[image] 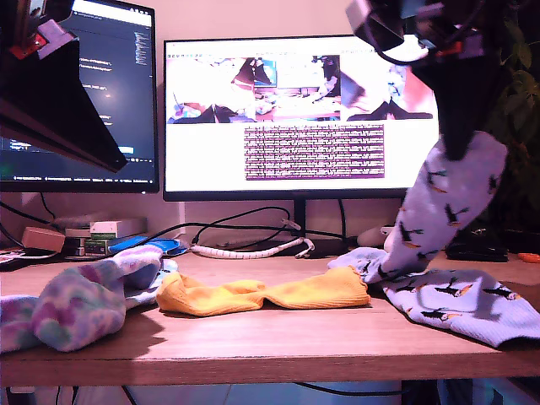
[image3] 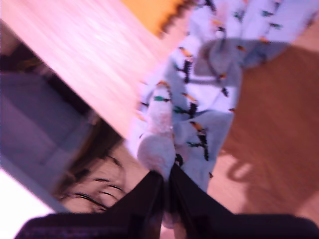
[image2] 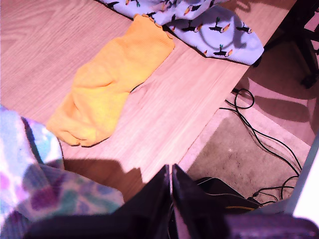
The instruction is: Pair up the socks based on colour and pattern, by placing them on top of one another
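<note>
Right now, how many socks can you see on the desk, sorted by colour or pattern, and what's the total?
Tie-dye socks: 2, bunched together, count uncertain
Mustard-yellow sock: 1 visible piece, possibly more stacked
Pale blue bird socks: 2, one flat on the desk, one hanging from my second gripper
Total: 5 as far as the views show

we see a plain mustard-yellow sock (image: 261,295) lying on the light brown wood-grain table (image: 278,342), and at the exterior view's left a tie-dye sock (image: 80,305) mottled in pastel pink, purple and teal. the hanging sock (image: 443,202) and the flat sock (image: 460,302) under it are both pale blue, dotted with small black birds with orange beaks. our second gripper (image3: 167,186) is black.
</note>
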You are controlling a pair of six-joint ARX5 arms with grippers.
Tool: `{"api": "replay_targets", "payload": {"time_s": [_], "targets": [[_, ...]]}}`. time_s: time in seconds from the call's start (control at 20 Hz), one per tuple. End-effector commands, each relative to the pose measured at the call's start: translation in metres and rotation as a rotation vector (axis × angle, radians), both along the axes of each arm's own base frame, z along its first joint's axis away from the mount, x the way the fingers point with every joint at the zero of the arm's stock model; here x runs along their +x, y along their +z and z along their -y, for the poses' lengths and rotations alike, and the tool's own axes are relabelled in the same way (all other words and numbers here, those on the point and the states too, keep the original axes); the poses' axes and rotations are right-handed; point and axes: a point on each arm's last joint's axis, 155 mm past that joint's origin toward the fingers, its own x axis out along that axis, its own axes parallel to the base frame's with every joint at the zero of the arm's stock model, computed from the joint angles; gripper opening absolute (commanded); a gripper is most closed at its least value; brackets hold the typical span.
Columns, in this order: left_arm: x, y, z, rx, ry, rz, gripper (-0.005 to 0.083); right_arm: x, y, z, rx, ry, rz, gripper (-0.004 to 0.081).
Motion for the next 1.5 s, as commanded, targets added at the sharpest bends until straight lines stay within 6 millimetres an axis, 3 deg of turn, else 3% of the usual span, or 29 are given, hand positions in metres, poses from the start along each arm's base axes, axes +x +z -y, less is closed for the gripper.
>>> {"api": "replay_targets", "payload": {"time_s": [0.0, 0.1, 0.25, 0.35, 0.6, 0.65, 0.75, 0.95, 1.1, 1.25, 1.45], "targets": [[-0.001, -0.002, 0.001, 0.001, -0.002, -0.007, -0.0019, -0.014, -0.022, 0.005, -0.029, -0.026, -0.081, -0.0012], [-0.003, -0.003, 0.000, 0.006, -0.002, -0.017, -0.0019, -0.024, -0.037, 0.011, -0.055, -0.055, -0.132, 0.0006], [-0.002, -0.002, 0.000, 0.003, -0.002, -0.010, -0.0019, -0.029, -0.043, 0.013, -0.066, -0.096, -0.155, 0.0284], [-0.001, -0.002, 0.001, 0.002, -0.003, -0.007, -0.0019, -0.029, -0.043, 0.014, -0.067, -0.112, -0.156, 0.0379], [0.004, 0.003, 0.003, -0.014, -0.002, 0.022, -0.0019, -0.022, -0.043, 0.006, -0.030, -0.143, -0.130, 0.0357], [0.007, 0.006, 0.004, -0.021, -0.002, 0.037, -0.0019, -0.013, -0.043, -0.001, 0.004, -0.167, -0.101, 0.0301], [0.012, 0.011, 0.007, -0.036, -0.001, 0.067, -0.0019, 0.003, -0.042, -0.018, 0.074, -0.212, -0.045, 0.0032], [0.023, 0.015, 0.003, -0.019, 0.035, 0.113, -0.0019, 0.047, -0.028, -0.046, 0.209, -0.237, 0.127, -0.0013], [0.042, 0.024, -0.003, -0.004, 0.097, 0.198, -0.0019, 0.087, 0.004, -0.065, 0.343, -0.258, 0.314, -0.0013], [0.070, 0.050, -0.007, -0.040, 0.181, 0.327, -0.0019, 0.127, 0.045, -0.081, 0.468, -0.268, 0.516, -0.0013], [0.094, 0.084, -0.015, -0.124, 0.257, 0.441, -0.0019, 0.157, 0.087, -0.089, 0.592, -0.285, 0.690, -0.0013]]}}
